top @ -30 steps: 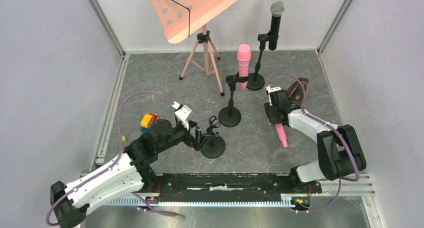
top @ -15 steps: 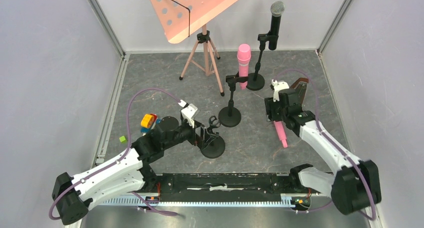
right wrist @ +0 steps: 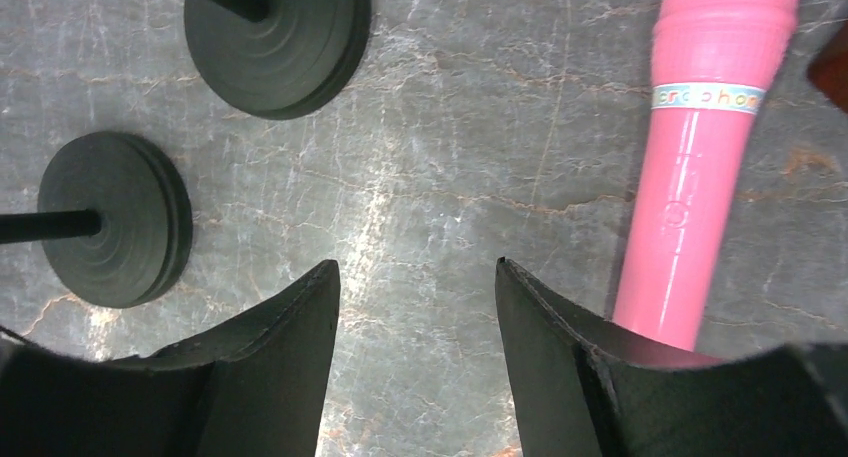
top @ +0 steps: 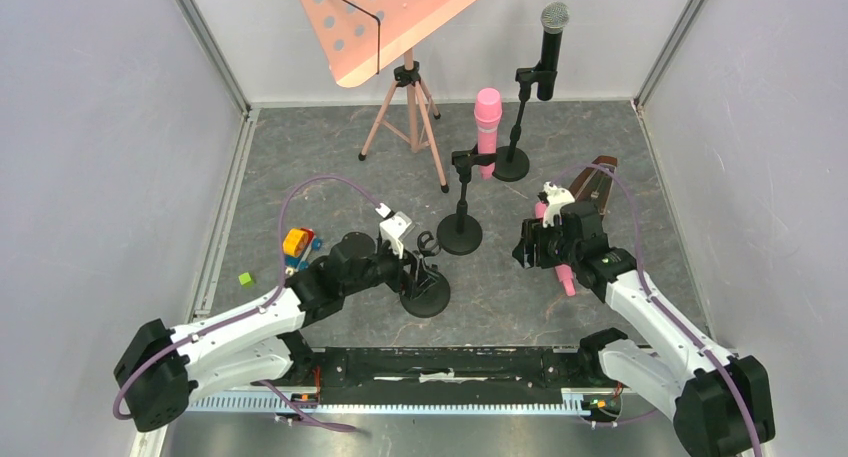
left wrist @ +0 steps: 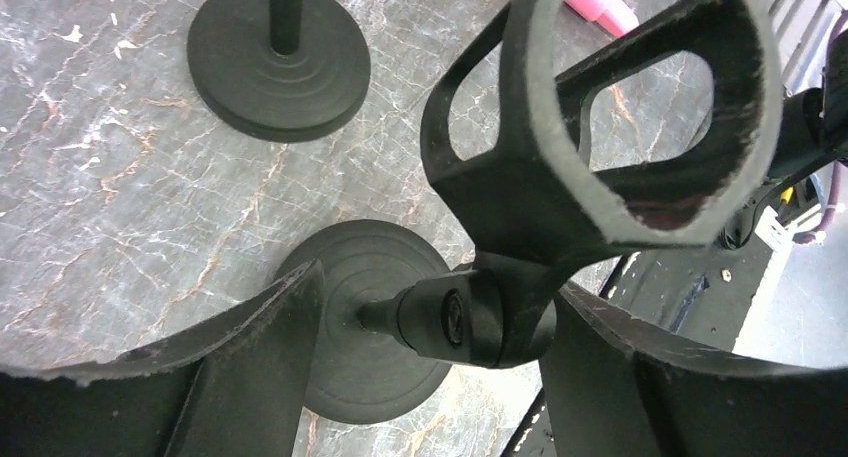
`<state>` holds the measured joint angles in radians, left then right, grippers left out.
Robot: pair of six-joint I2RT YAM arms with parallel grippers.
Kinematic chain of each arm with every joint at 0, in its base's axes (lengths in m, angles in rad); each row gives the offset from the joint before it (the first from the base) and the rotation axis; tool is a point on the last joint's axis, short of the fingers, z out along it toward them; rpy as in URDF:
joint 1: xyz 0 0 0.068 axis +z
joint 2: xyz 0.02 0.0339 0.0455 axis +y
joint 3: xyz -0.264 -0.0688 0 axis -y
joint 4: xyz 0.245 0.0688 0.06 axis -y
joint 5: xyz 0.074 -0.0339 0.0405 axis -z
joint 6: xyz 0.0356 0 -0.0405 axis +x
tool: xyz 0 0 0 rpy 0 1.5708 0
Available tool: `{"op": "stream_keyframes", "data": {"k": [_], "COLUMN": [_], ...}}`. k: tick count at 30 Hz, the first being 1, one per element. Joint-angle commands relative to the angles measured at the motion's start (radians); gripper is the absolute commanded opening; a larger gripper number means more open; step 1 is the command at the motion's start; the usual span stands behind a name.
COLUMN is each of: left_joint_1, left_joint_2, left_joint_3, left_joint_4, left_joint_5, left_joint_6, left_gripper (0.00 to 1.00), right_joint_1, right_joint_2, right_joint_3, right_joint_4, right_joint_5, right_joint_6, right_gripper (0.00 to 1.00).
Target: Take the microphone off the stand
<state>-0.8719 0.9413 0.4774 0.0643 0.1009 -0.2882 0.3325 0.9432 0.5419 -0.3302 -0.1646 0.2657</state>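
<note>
Three black microphone stands are on the grey floor. The near stand (top: 428, 289) has an empty clip (left wrist: 560, 177) above its round base (left wrist: 360, 387). My left gripper (top: 415, 270) is open, its fingers either side of that stand's clip joint (left wrist: 440, 287). The middle stand (top: 460, 232) holds an upright pink microphone (top: 487, 122). The back stand (top: 512, 162) holds a black microphone (top: 550, 52). Another pink microphone (top: 567, 279) lies flat on the floor (right wrist: 690, 207). My right gripper (top: 528, 249) is open and empty (right wrist: 415, 267), just left of it.
A salmon music stand (top: 400, 17) on a tripod stands at the back left. Small coloured toys (top: 296, 243) and a green cube (top: 244, 278) lie at the left. A brown object (top: 598, 177) lies behind the right arm. Walls enclose three sides.
My right gripper has swung nearer and to the left, off the lying pink microphone. My left arm has reached further right onto the empty stand.
</note>
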Motion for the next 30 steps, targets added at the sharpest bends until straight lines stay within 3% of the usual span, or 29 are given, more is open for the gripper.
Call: {"op": "stream_keyframes", "data": {"k": [1,5,8,16,20,26,30], "left_joint_1": [0.002,-0.001,-0.001,-0.010,-0.016,-0.027,-0.029], "left_joint_2": [0.018,0.026,0.039,0.101,0.131,0.133,0.125], "left_joint_3": [-0.024,-0.042,-0.068,-0.140,-0.200,-0.277,-0.300], "left_joint_4": [0.049,0.042,0.072,0.279,0.420,0.556,0.620], "left_joint_5": [0.038,0.032,0.006,-0.078,-0.118,-0.238,-0.318], "left_joint_6": [-0.022,-0.020,-0.022,-0.051,-0.060,-0.035,-0.003], "left_gripper": [0.78,0.81,0.78,0.57,0.53,0.29,0.22], "right_joint_1": [0.008,0.012,0.015,0.019,0.019,0.019,0.020], "right_joint_2": [-0.024,-0.011,-0.014,-0.011,-0.014,-0.014,-0.008], "right_joint_3": [-0.008,-0.003,-0.005,-0.015,-0.031,-0.034,-0.031], "right_joint_4": [0.046,0.047,0.055,0.062,0.068,0.068,0.069], "right_joint_5": [-0.059,-0.074,-0.074,-0.080,-0.079,-0.078,-0.077], "right_joint_6": [0.032,0.031,0.037,0.040,0.044,0.042,0.043], "right_gripper": [0.64,0.64,0.64,0.65,0.65,0.65,0.65]}}
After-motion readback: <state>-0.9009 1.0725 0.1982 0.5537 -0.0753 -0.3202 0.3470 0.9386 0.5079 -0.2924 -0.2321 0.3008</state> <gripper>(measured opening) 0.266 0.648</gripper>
